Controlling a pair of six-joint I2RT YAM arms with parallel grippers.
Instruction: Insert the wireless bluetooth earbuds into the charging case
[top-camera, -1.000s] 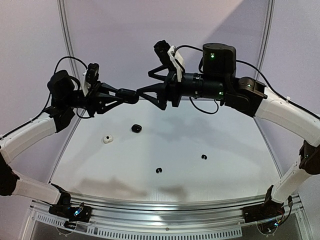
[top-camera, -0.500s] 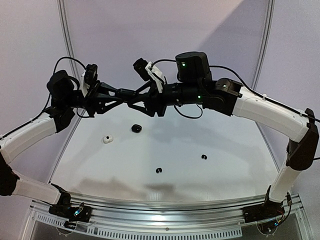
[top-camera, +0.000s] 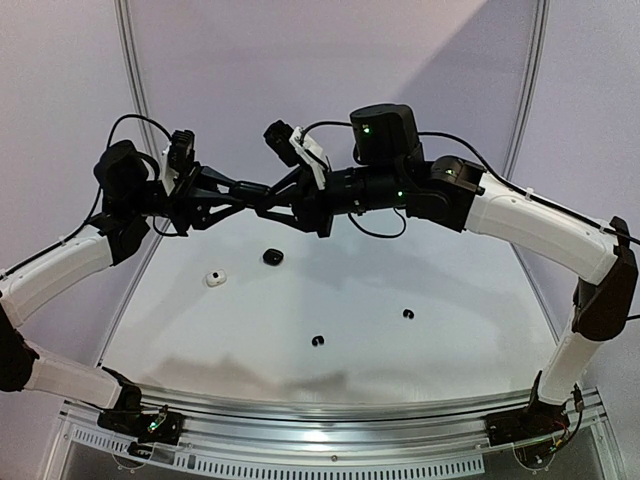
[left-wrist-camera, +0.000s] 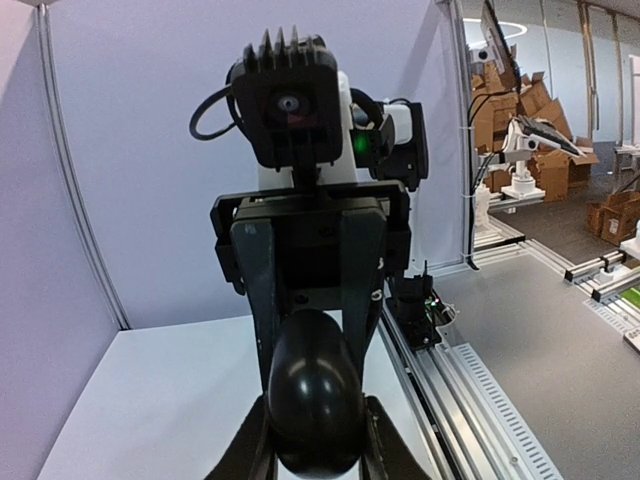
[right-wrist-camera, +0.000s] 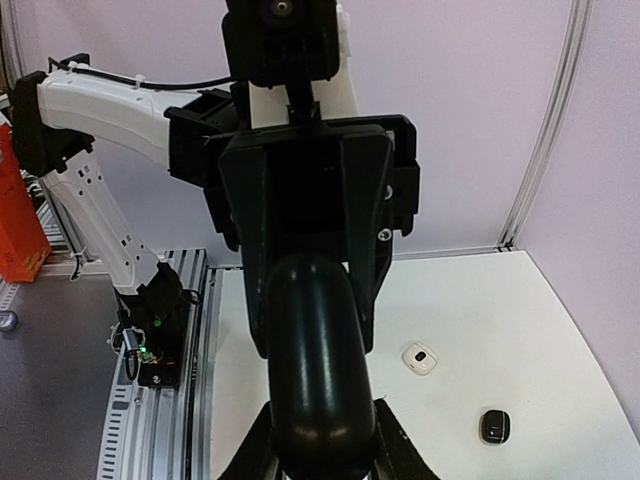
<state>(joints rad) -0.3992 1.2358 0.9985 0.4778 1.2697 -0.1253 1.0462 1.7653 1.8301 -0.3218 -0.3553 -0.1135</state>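
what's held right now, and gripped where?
A black oval case, up in the air between both arms: the left gripper clamps one end, the right gripper pinches the opposite end.

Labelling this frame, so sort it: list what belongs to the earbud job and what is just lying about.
Job: black charging case, held aloft; two black earbuds; small white piece and small black piece, likely earbud gear.
Lying about: background cardboard boxes; orange box.

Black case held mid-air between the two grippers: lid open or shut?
Shut: the black charging case shows as one smooth closed oval in both wrist views, with no lid raised.
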